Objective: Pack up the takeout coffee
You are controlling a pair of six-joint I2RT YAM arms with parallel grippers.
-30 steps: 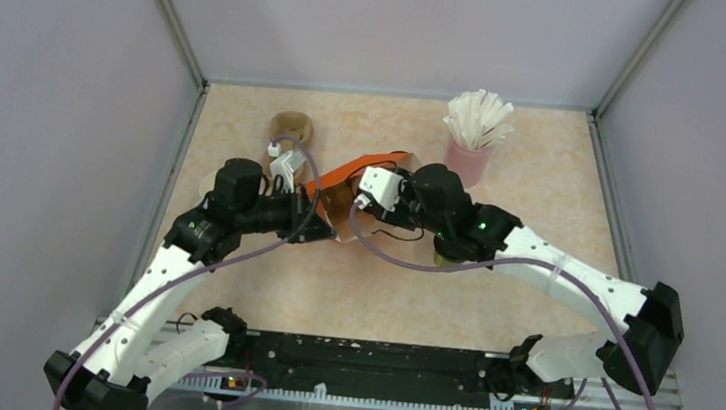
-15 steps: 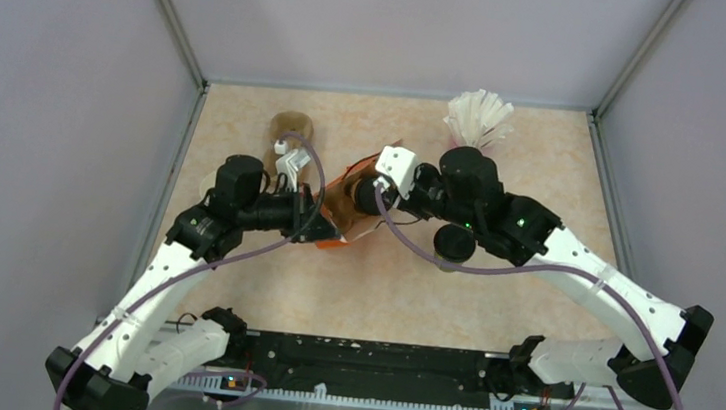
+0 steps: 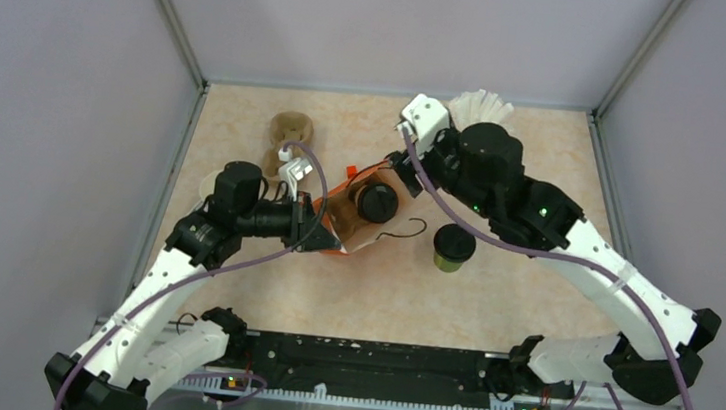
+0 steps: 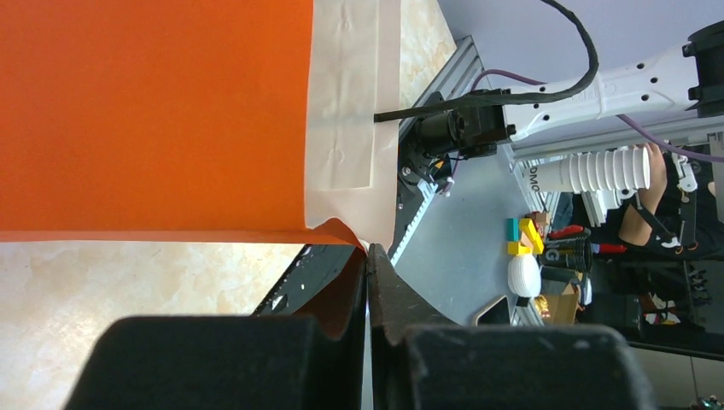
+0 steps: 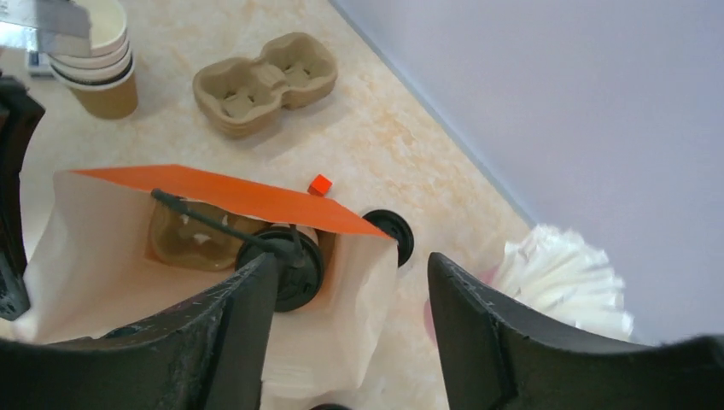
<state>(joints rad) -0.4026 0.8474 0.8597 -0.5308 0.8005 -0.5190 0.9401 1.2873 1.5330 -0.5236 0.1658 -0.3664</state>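
The orange bag [image 3: 345,225] lies open on the table, cream inside [image 5: 94,256]. My left gripper [image 3: 320,237] is shut on its orange edge [image 4: 171,111], the paper pinched between the jaws [image 4: 367,256]. One takeout coffee [image 3: 375,202] with a black lid [image 5: 294,269] stands inside the bag, next to a brown carrier tray [image 5: 192,235]. A second lidded olive cup [image 3: 453,247] stands on the table right of the bag. My right gripper [image 3: 400,171] hangs open above the bag's far side [image 5: 350,316], holding nothing.
A spare pulp carrier tray [image 3: 291,128] [image 5: 260,81] lies far left, with a stack of lidless cups [image 5: 94,60] beside it. The pink cup of white straws [image 3: 481,109] [image 5: 563,273] sits behind my right wrist. Another black lid [image 5: 391,235] shows just past the bag.
My right gripper has opened, left the lidded cup in the bag and pulled back up toward the far side. The left gripper keeps its hold on the bag edge.
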